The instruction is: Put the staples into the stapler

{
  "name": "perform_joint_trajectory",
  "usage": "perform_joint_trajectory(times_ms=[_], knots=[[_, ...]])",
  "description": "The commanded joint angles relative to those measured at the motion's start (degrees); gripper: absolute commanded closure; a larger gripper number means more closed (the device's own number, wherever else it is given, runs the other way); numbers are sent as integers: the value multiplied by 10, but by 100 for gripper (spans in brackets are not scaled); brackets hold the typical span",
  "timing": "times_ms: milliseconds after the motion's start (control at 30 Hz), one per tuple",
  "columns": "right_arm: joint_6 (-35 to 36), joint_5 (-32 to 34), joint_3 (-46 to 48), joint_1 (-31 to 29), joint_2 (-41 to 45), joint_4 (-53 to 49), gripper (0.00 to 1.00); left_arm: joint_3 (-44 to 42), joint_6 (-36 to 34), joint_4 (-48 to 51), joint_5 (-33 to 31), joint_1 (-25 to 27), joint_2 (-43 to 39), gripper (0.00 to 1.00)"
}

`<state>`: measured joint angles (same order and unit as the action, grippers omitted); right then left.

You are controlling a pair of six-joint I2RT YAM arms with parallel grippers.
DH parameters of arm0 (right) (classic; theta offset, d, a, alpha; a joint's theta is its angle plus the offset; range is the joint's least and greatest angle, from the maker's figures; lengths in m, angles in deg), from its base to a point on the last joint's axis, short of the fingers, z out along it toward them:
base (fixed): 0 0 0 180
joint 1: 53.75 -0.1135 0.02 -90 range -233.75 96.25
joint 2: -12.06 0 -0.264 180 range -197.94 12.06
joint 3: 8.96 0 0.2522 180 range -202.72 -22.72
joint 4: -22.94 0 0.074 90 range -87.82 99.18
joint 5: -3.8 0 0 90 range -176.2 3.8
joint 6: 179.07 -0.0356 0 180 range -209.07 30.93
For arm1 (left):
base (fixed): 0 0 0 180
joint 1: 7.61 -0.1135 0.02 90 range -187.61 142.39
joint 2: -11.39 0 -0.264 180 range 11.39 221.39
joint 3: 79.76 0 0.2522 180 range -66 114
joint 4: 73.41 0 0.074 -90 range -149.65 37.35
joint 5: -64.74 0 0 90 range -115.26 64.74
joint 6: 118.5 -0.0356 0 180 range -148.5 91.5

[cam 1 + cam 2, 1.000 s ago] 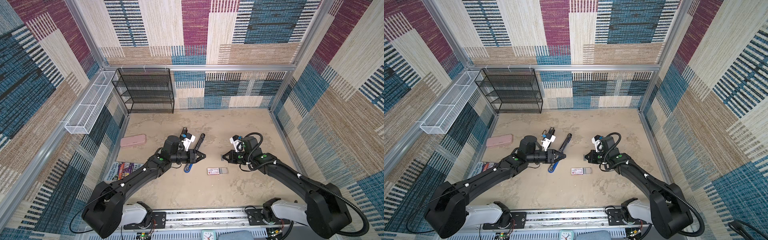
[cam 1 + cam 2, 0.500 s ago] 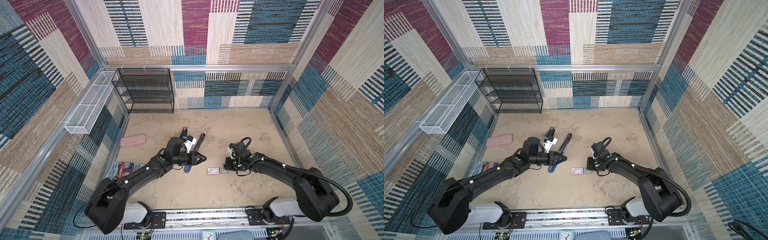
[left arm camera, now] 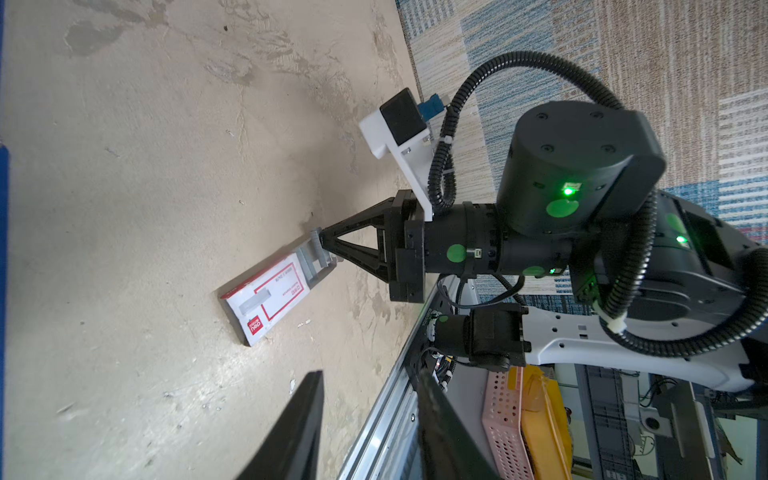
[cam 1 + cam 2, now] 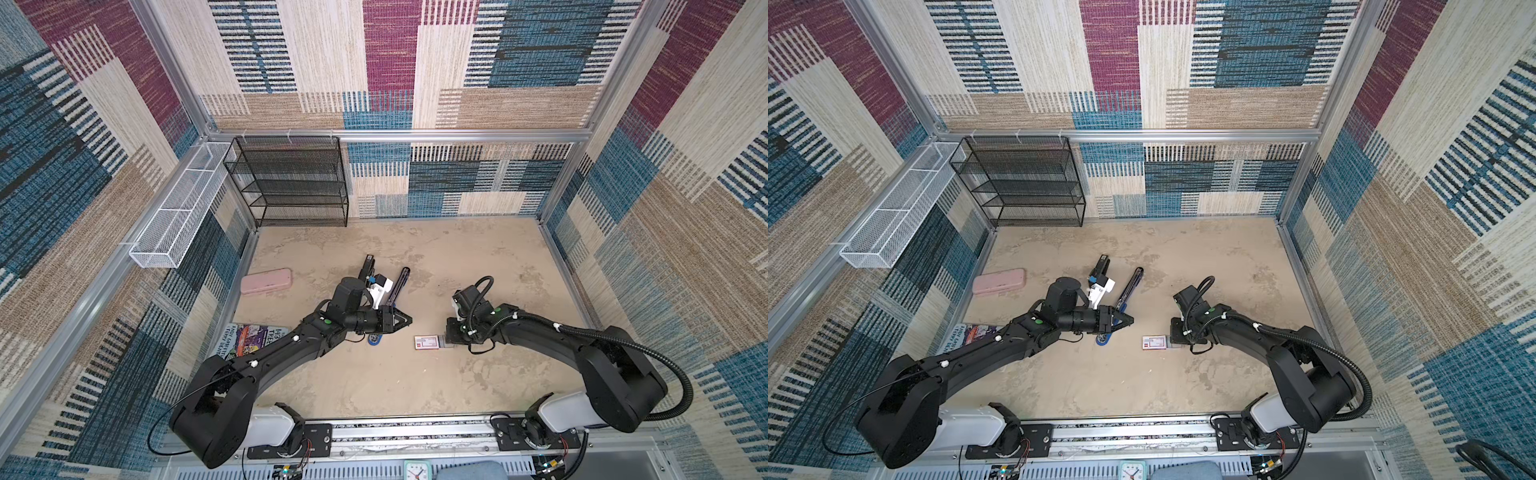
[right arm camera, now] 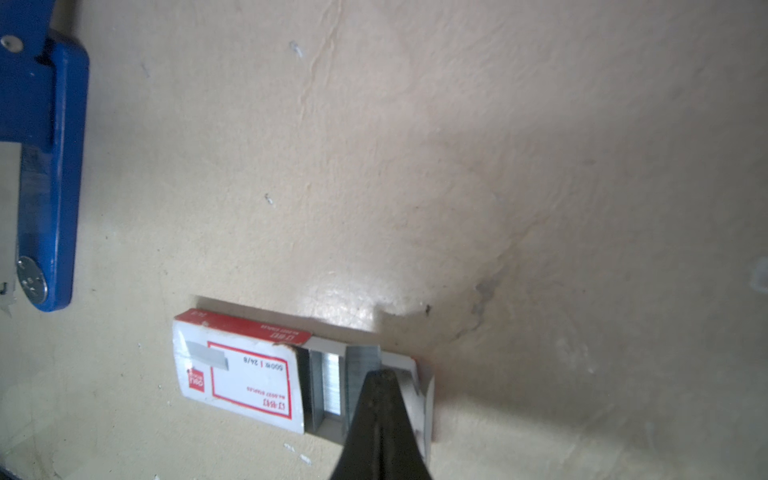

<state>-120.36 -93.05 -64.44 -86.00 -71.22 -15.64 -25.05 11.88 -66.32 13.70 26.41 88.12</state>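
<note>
The staples (image 5: 331,383), in the tray (image 5: 332,344) half out of the box (image 5: 245,376), are touched by the closed right gripper (image 5: 384,375).

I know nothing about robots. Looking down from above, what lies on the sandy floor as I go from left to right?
In a top view: pink case → stapler, lying open → white-and-red staple box → right gripper, at the box's open end.

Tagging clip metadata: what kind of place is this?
Likely a robot data-collection cell: aluminium frame, carpet-patterned wall panels, left arm and right arm on a base rail, black mesh shelf as prop.
</note>
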Motion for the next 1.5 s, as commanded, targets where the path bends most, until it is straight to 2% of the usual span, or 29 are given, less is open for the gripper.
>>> perform_joint_trajectory(times_ms=[0,400,500,667,733,1200,1467], knots=[[-8,20,-6,-6,-1,-14,100,-2,2,-20,-1,0,2,59],[-13,24,-3,-14,-1,-21,100,-5,6,-24,-2,1,3,59],[-16,26,-5,-17,-5,-20,87,-4,7,-24,-1,1,7,60],[-18,21,-10,-18,-3,-21,78,-5,7,-24,-2,1,7,60],[-19,19,-10,-19,2,-24,78,-6,7,-25,-3,2,7,60],[-30,15,6,-27,-3,-20,85,-7,10,-34,3,3,16,60],[-31,19,8,-28,-9,-18,97,-11,11,-34,1,3,12,61]])
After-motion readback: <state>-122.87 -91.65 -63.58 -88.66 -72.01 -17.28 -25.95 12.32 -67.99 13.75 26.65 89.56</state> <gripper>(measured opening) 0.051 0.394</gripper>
